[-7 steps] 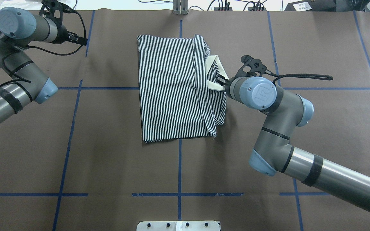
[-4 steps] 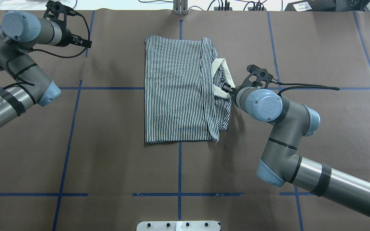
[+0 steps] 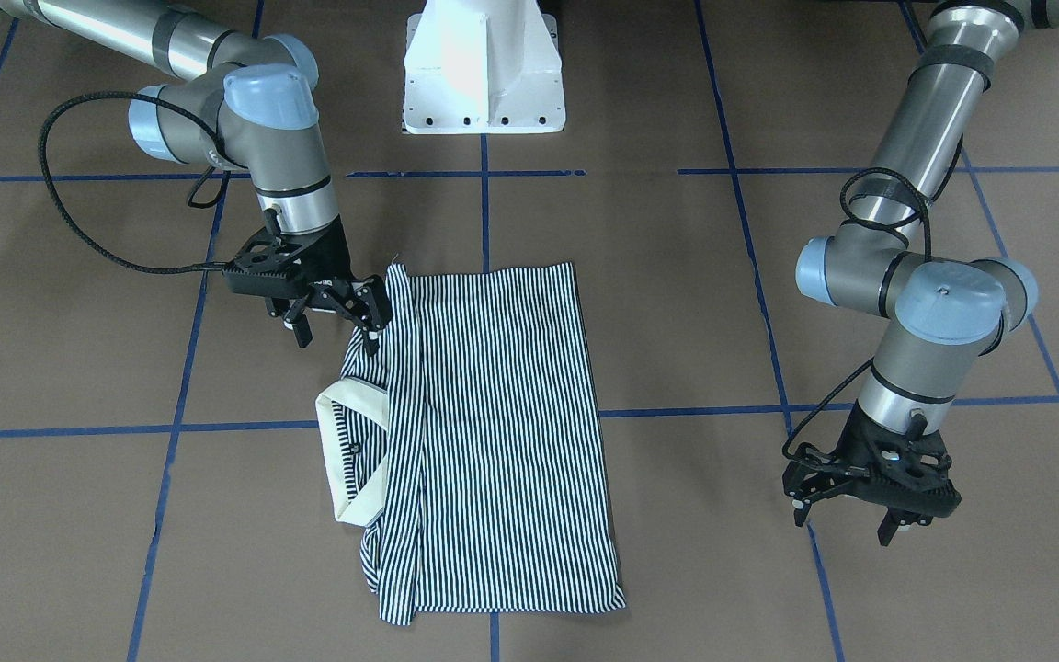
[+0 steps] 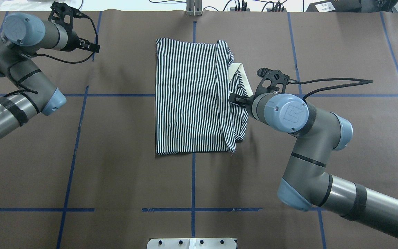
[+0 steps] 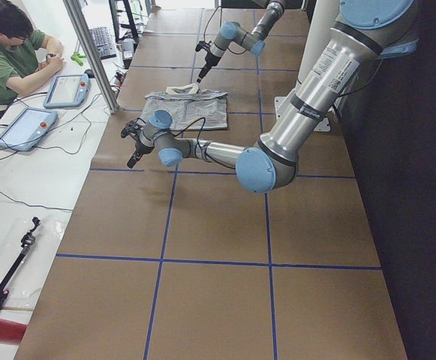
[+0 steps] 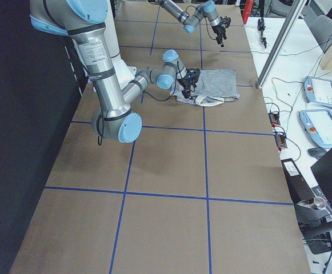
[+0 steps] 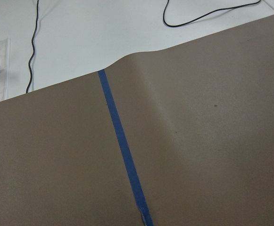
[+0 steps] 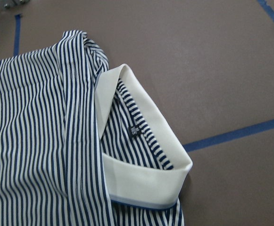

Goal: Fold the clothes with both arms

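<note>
Overhead exterior, polo shirt (image 4: 188,97) folded, right jaws parted near collar (image 4: 242,74)

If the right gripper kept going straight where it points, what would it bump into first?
Probably the shirt, near its cream collar. The right gripper hangs open, pointing down at that edge. The exact spot is hard to judge.

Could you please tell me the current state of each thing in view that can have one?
polo shirt: folded into a rectangle, lying flat.
collar: poking out of the folded side.
right pincer: open, empty, at the shirt's edge.
left pincer: open, empty, away from the shirt.
</note>
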Robot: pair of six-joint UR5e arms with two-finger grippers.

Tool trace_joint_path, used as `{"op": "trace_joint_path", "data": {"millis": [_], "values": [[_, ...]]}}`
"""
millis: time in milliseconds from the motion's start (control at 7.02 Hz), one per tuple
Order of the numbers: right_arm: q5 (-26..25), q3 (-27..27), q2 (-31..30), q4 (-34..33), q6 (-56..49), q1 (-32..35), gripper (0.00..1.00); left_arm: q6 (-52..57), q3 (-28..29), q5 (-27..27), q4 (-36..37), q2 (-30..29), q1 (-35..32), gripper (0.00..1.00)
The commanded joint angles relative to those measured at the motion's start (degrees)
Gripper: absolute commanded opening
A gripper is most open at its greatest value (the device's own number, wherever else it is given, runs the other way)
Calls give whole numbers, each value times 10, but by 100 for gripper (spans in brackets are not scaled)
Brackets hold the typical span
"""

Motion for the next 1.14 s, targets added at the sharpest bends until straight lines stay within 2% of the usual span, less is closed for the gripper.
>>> {"op": "trace_joint_path", "data": {"millis": [0, 428, 570, 855, 998], "values": [[-43, 24, 5, -41, -115, -53, 100, -1, 0, -1, 0, 0, 0, 100], [-117, 22, 11, -62, -260, -119, 100, -8, -12, -17, -1, 4, 0, 100], [-138, 21, 16, -85, -275, -138, 92, -17, -13, -17, -1, 4, 1, 100], [-147, 17, 15, -88, -354, -145, 50, -18, -14, -18, -1, 4, 1, 100], [-147, 18, 12, -88, -359, -149, 47, -18, -14, -25, -1, 4, 1, 100]]}}
